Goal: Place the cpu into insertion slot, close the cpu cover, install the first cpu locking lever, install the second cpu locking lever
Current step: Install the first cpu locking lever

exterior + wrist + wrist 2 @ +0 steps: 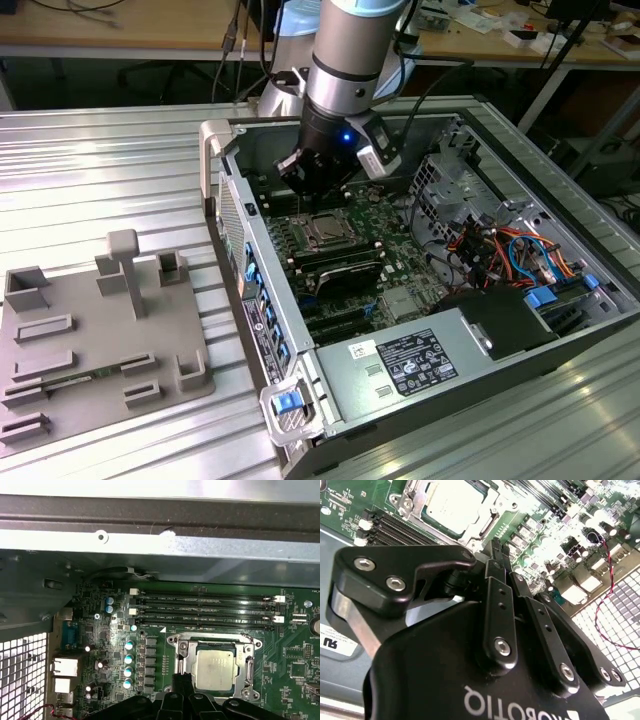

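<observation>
Check the tool (499,547) in the second wrist view: its fingers are drawn fully together and grip nothing. The tool hangs close above the board (295,667), just beside the slot (176,641). The cpu (215,667) lies flat in the slot, silver top up. The cover (215,641) lies down over the slot and frames the cpu. The memory slots (205,611) run just beside the slot, on the side away from the tool. In the exterior view, the arm (345,60) reaches into the open case (250,250), above the slot.
</observation>
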You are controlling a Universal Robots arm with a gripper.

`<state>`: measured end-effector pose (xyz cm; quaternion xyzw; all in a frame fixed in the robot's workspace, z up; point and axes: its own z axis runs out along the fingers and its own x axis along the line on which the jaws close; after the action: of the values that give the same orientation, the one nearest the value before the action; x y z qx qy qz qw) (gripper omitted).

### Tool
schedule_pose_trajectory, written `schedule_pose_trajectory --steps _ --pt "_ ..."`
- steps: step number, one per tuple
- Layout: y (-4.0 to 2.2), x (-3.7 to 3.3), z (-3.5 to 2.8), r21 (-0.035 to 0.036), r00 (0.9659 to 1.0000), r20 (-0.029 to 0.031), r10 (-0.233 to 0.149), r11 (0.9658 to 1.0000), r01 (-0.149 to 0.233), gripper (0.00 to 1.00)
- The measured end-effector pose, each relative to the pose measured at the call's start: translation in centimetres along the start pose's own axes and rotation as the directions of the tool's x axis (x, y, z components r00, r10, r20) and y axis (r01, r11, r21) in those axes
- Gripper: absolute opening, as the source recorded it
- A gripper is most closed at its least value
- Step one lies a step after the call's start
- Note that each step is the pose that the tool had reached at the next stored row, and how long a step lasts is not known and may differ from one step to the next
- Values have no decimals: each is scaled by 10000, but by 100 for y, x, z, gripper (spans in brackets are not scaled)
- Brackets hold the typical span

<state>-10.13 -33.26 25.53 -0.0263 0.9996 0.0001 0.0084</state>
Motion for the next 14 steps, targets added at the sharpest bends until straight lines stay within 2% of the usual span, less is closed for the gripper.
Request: schedule_pose_trajectory --steps 6,14 --pt "0 16 0 -1 10000 0 2 10000 -2 11" --pt "16 95 -2 -1 10000 0 1 10000 -1 11"
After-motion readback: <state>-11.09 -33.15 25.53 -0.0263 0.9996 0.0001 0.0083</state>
